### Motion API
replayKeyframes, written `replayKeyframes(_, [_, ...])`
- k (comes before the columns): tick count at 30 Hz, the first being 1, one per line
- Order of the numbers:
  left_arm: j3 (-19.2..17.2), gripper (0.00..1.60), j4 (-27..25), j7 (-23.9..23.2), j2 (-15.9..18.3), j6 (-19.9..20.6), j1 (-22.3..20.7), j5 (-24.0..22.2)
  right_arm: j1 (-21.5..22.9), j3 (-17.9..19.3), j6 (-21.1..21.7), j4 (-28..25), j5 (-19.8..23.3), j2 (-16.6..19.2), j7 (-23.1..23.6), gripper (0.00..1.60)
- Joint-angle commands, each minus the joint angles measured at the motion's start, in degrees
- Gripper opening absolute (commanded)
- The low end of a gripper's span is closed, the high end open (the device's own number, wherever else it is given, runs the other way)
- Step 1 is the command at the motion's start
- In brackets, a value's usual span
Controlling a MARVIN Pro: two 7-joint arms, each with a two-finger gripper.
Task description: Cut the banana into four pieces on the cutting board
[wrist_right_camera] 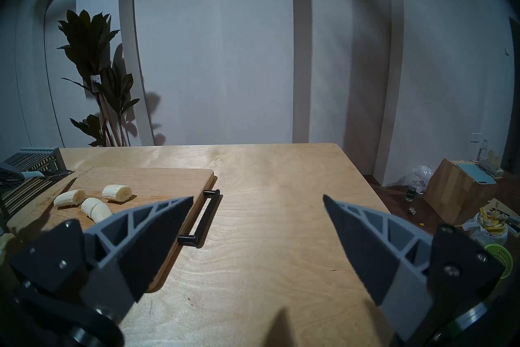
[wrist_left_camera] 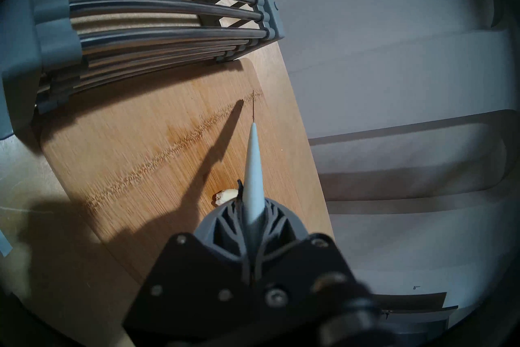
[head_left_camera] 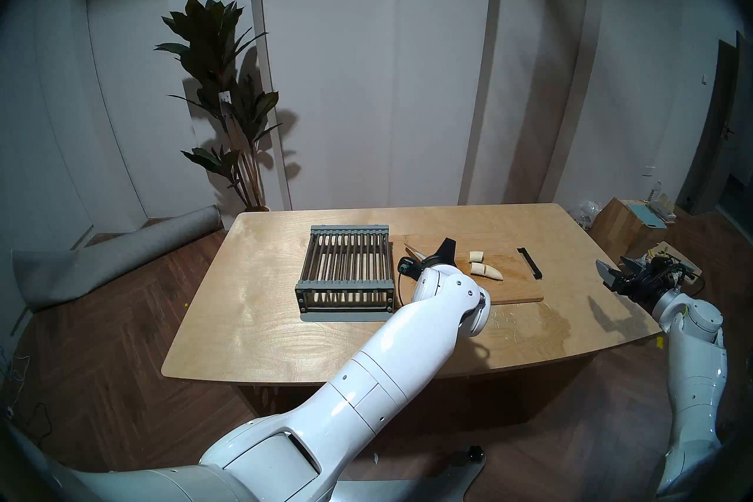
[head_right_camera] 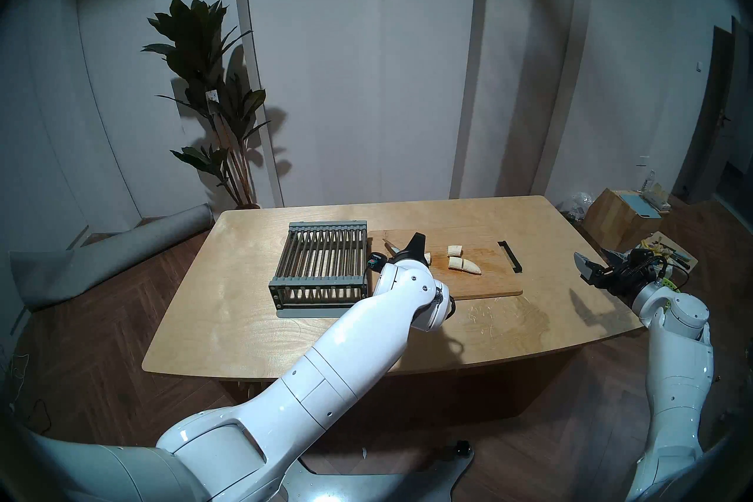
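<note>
The banana lies cut into several short cream pieces (wrist_right_camera: 92, 204) on the light wooden cutting board (head_left_camera: 514, 290), near its middle (head_right_camera: 464, 265). My left gripper (wrist_left_camera: 250, 205) is shut on a knife (wrist_left_camera: 253, 157), whose pale blade points over the board's left part toward the rack. One banana piece (wrist_left_camera: 225, 195) lies just beside the blade's base. In the head view the knife tip (head_left_camera: 412, 250) shows left of the gripper's black finger. My right gripper (wrist_right_camera: 258, 197) hangs open and empty past the board's right end, above the table near its right edge (head_left_camera: 617, 267).
A grey slatted metal rack (head_left_camera: 346, 269) stands on the table against the board's left end. The board's black handle (head_left_camera: 529, 263) is on its right side. A potted plant (head_left_camera: 228, 89), a rolled mat and boxes (head_left_camera: 629, 222) are on the floor.
</note>
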Motion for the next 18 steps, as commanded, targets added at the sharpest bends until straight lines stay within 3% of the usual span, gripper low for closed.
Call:
replayKeyframes(1, [-0.8,0.46,1.4,-3.9,-0.4,1.4,-1.4,-1.6,0.0,0.0,0.0,-0.8,-0.2,0.4,0.0,1.6])
replayKeyframes(3, [-0.9,1.6,1.9,-3.2,-0.2,2.2,-1.8,-2.0,-0.1,0.2,0.0,-0.8,-0.3,0.4,-0.2,1.6])
replayKeyframes(18, [-1.1,1.6,-5.4,2.5,3.5,4.2,-0.9,-1.3,-1.3,0.8,0.8,-3.3,0.3,-1.0,-0.4,1.6])
